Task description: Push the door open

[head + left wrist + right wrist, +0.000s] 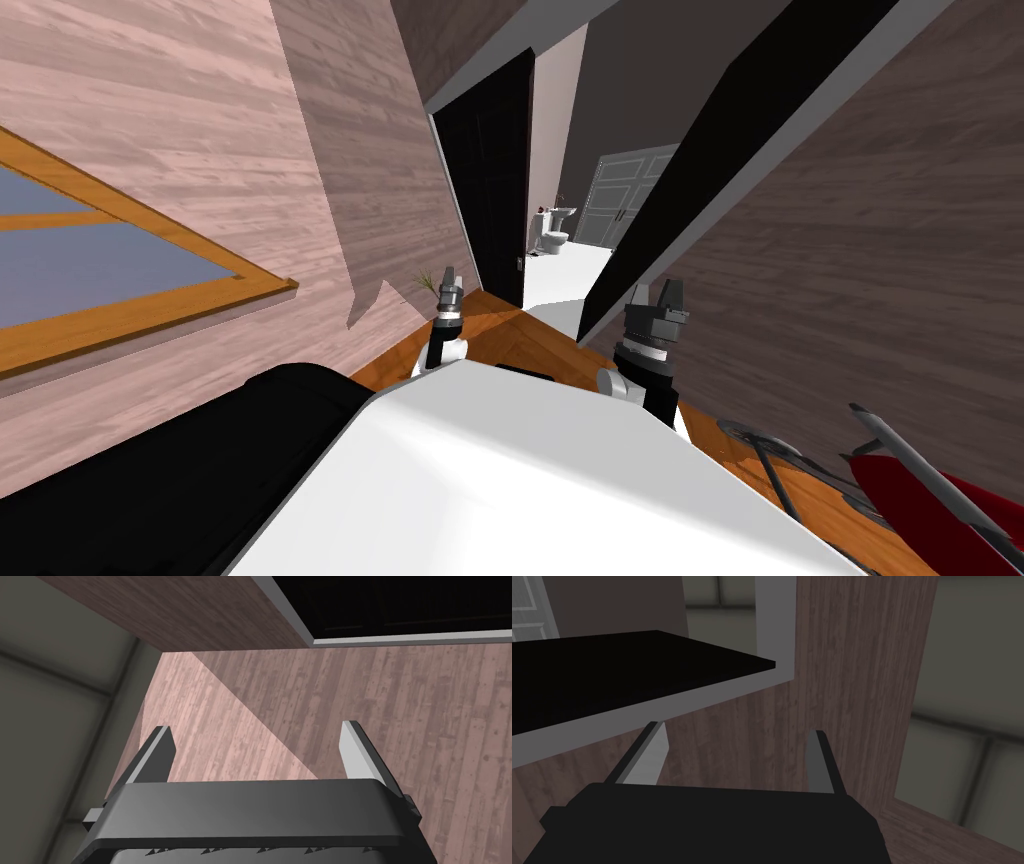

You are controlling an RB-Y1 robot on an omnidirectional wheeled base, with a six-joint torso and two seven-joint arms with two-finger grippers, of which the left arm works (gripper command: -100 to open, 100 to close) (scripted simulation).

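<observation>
Brown wooden plank walls (330, 150) run along both sides of me. Straight ahead, between them, stands the tall flat black door (490, 180) in a grey frame. It is already open a bit. A bright white room with a small white toilet (553, 240) shows in the gap beside it. A long black slab with a grey edge (715, 170) slants along the right wall. I cannot tell if it is part of the door.

I think the door is big, hard and stiff, maybe a bit heavy, but it should swing. It needs no grabbing. The best spot to push looks like the flat face close to its tiny handle (520, 262), by the gap.

My left claw (257, 736) is near the door, with its fingers spread apart and holding nothing. My right claw (737, 736) is spread and empty too, next to the slab.
</observation>
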